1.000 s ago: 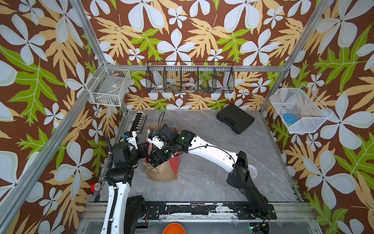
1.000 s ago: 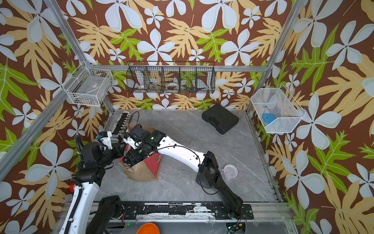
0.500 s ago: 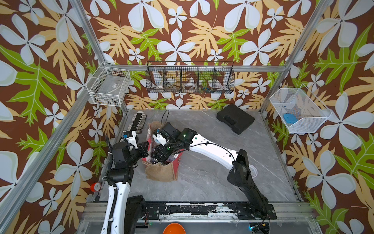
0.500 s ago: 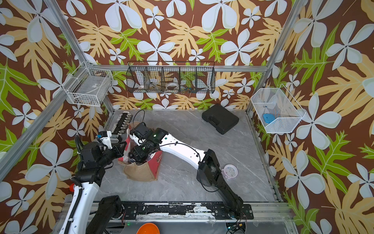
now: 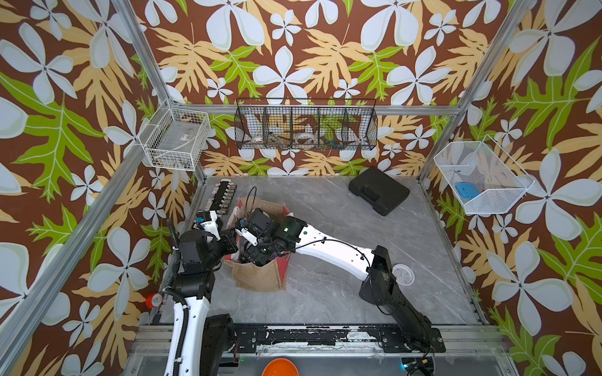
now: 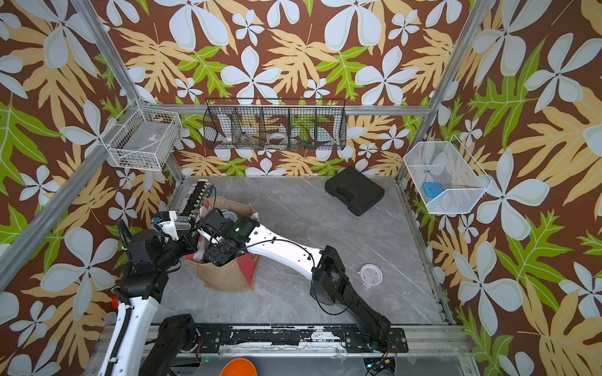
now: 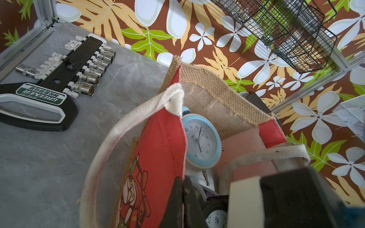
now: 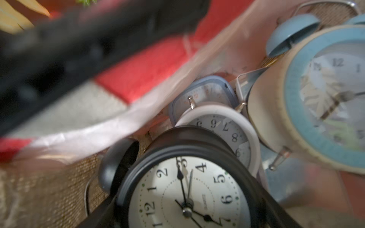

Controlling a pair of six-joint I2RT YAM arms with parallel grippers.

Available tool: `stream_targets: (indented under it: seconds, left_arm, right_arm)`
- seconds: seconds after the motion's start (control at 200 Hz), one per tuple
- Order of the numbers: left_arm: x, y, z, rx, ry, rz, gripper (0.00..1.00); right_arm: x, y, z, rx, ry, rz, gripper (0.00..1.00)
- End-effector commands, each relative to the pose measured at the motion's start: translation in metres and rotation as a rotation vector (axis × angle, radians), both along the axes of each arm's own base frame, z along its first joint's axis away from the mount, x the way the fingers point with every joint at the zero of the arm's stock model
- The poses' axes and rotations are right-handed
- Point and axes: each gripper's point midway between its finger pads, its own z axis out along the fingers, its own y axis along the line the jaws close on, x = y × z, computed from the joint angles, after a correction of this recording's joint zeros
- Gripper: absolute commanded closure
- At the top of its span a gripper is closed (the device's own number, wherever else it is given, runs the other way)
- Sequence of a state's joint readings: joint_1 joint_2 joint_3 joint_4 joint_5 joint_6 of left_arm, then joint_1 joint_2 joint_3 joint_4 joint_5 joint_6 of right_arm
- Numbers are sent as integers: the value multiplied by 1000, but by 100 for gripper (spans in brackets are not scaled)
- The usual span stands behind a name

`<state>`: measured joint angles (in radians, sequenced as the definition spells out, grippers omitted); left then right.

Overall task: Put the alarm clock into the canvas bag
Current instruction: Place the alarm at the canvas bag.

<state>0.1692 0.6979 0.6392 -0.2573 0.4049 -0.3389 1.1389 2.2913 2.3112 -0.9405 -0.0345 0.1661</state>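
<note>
Firmly clamped on the red rim panel of the canvas bag [image 5: 260,276] with the left gripper [image 7: 182,189], jaws closed on the cloth with no gap showing, apparently to hold the soft mouth wide and the tote upright on the grey table [image 5: 325,293]. Reaching down through that opening with the right gripper [image 5: 255,252], sunk below the rim in both top views. Pictured close against its wrist camera: the black alarm clock [image 8: 187,197], dial toward the lens, already inside the bag and low against the burlap wall. Flanked by dark fingers [image 8: 94,219] on either side, the jaws opening and the clock let go. Wedged just beside a white clock [image 8: 223,128], a blue twin-bell clock [image 7: 201,142] and a small blue-grey square clock [image 8: 205,92], hence the tight fit. Judged nearly done: next a straight lift out, clear of the white rope handles [image 7: 122,126], the likely snag. Lying well apart on the table, another pale round clock [image 5: 403,275].
</note>
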Motion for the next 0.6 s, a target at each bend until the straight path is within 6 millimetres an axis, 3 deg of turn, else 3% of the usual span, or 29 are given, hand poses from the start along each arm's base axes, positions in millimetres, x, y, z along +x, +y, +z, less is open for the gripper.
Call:
stream_targets:
  seconds: [0.0, 0.235, 0.596]
  left_arm:
    - [3, 2, 5, 1, -16, 7, 100]
    - [3, 0, 1, -3, -4, -1, 100]
    - [3, -2, -1, -6, 1, -13, 100]
  right_arm:
    - [-25, -31, -17, -170, 7, 84, 14]
    - [-32, -13, 9, -63, 15, 119, 0]
    - [-12, -15, 56, 72, -7, 46, 0]
